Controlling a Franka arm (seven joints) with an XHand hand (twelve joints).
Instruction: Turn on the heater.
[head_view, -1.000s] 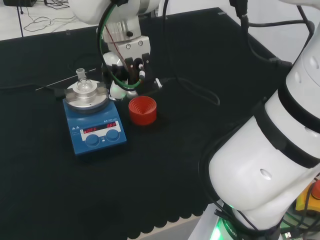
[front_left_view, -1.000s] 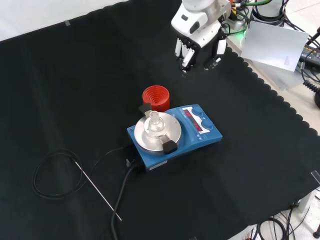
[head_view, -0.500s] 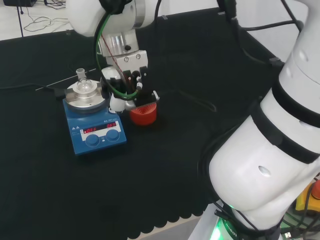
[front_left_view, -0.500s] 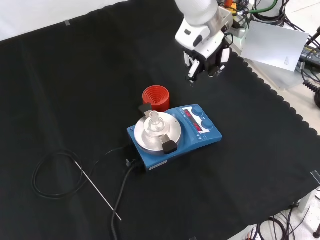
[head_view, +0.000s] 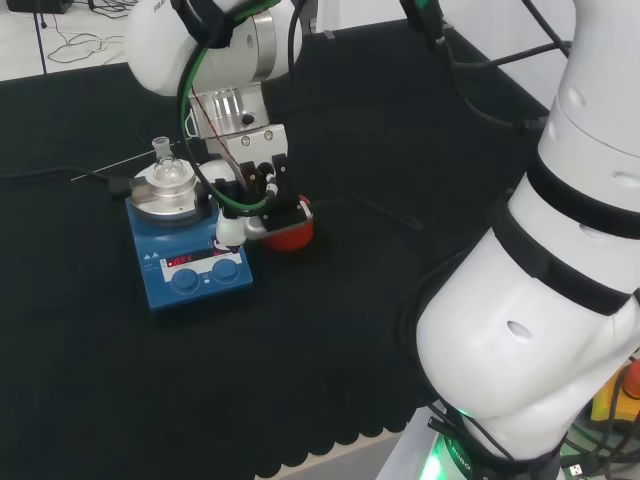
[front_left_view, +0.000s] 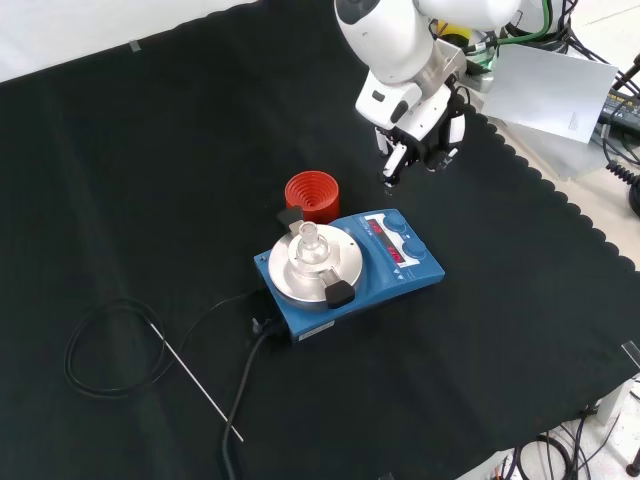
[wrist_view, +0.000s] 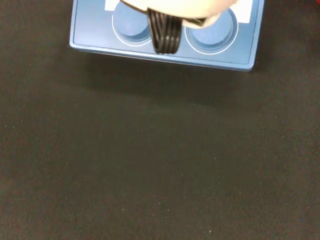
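- The heater (front_left_view: 355, 265), a blue box with a round metal plate, sits on the black cloth (front_left_view: 150, 150); every place below is given from it.
- On its plate stands a small clear glass flask (front_left_view: 309, 240), upright.
- Its sloped front panel carries 2 round blue knobs (wrist_view: 210, 27), and in the head view a red lit display sits just above them.
- The hand (front_left_view: 415, 140) hangs in the air above and beyond the heater's knob end in the front view, apart from the heater.
- In the head view the hand (head_view: 255, 195) is just right of the heater's plate, above the panel's right edge.
- Most fingers are curled in, holding nothing; 1 fingertip points down toward the heater.
- A red ribbed ring (front_left_view: 312, 196) stands on the cloth just beside the heater, on its far side in the front view.
- A black cable (front_left_view: 110, 350) runs from the heater's back end and loops on the cloth.
- A thin metal rod (front_left_view: 195, 382) lies on the cloth near that cable, apart from the heater.
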